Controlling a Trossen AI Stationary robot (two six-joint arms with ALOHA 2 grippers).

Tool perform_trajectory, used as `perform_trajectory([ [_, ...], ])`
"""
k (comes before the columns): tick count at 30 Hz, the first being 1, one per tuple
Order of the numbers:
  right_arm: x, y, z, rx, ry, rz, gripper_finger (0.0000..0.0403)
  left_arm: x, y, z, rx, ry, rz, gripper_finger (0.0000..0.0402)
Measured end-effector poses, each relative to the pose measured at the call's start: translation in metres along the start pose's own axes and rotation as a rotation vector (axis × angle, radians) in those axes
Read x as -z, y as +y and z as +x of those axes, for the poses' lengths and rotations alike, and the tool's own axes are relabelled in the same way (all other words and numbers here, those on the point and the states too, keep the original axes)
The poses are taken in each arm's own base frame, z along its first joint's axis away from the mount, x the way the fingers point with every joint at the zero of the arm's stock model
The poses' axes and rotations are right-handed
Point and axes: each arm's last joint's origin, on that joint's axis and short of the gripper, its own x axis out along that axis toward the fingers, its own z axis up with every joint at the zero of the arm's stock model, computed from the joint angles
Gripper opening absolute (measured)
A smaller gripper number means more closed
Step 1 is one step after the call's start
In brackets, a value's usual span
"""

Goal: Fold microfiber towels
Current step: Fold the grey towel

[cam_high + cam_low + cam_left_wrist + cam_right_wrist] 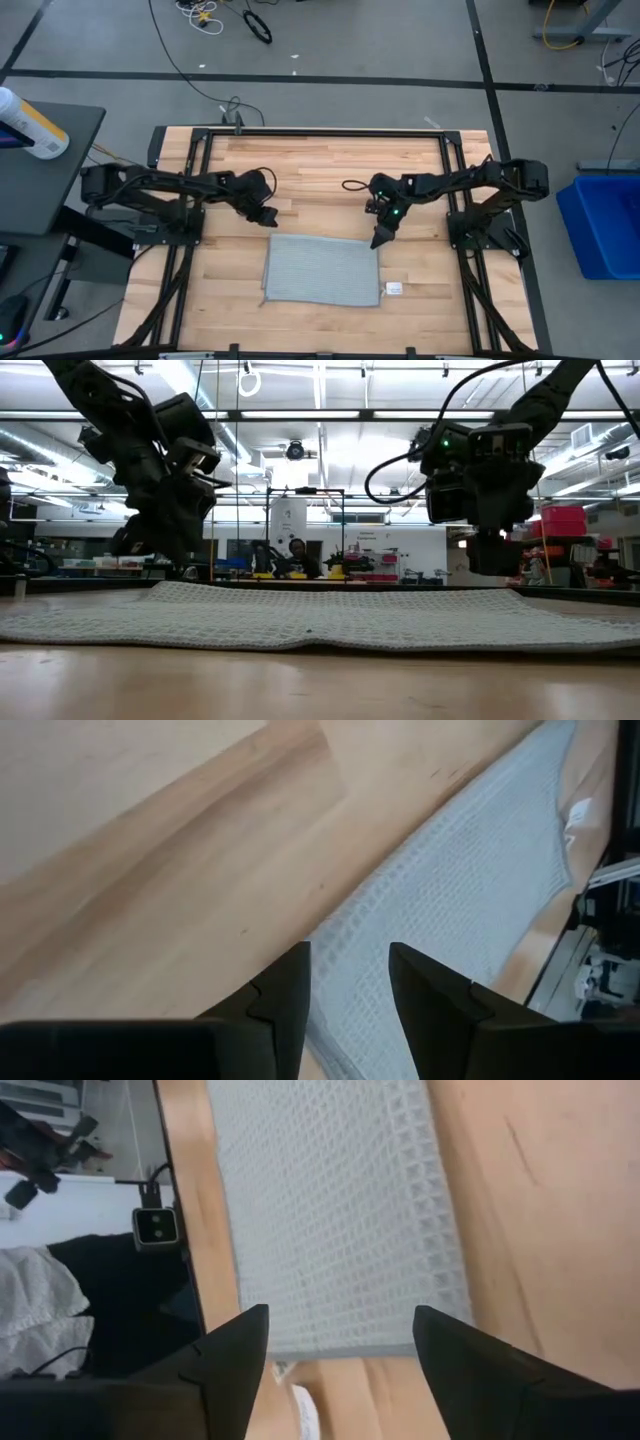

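So there's just one towel [322, 270] here, light grey-blue, lying flat on the near half of the desk [320, 170], roughly centred between the two arms. It looks like it's been folded at least partway already, given how compact the rectangle is, but I can't tell the layers apart. There's a small white tag [393, 289] sitting just off its near right corner.

Two claws, one per arm. The left claw [268, 215] hovers just past the towel's far left corner, and its wrist view shows both fingers [285, 1000] apart with only the towel edge below them, so it's released and gripping nothing. The right claw [380, 238] is at the far right corner, fingers [235, 1350] spread wide over the cloth, also empty.

Handling-wise, my guess is this thing's super light and floppy. The waffle-like weave looks soft and grippy rather than slick, so it shouldn't slide out of a pinch, but it'll sag and drag on the wood if only one corner comes up. Nothing fragile about it. I'd pinch it right at the two far corners, one claw each, getting all layers at the edge, then carry both corners over evenly towards the near edge. If the claws don't move together, the fold will probably come out skewed.
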Motion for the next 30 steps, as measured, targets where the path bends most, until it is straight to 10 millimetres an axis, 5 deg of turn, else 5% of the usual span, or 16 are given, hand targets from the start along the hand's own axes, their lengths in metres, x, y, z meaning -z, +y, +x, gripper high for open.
perform_trajectory([
  [7, -0.001, -0.005, -0.002, 0.014, -0.007, -0.005, 0.0247, -0.005, 0.002, 0.017, 0.051, 0.053, -0.023, 0.0147],
  [18, 0.003, -0.010, 0.015, 0.030, 0.066, 0.009, 0.0290, 0.001, -0.002, 0.032, 0.083, 0.120, -0.016, 0.0147],
  [30, 0.004, -0.014, 0.021, 0.055, 0.080, 0.001, 0.0252, -0.005, 0.005, 0.029, 0.037, 0.072, -0.018, 0.0147],
])
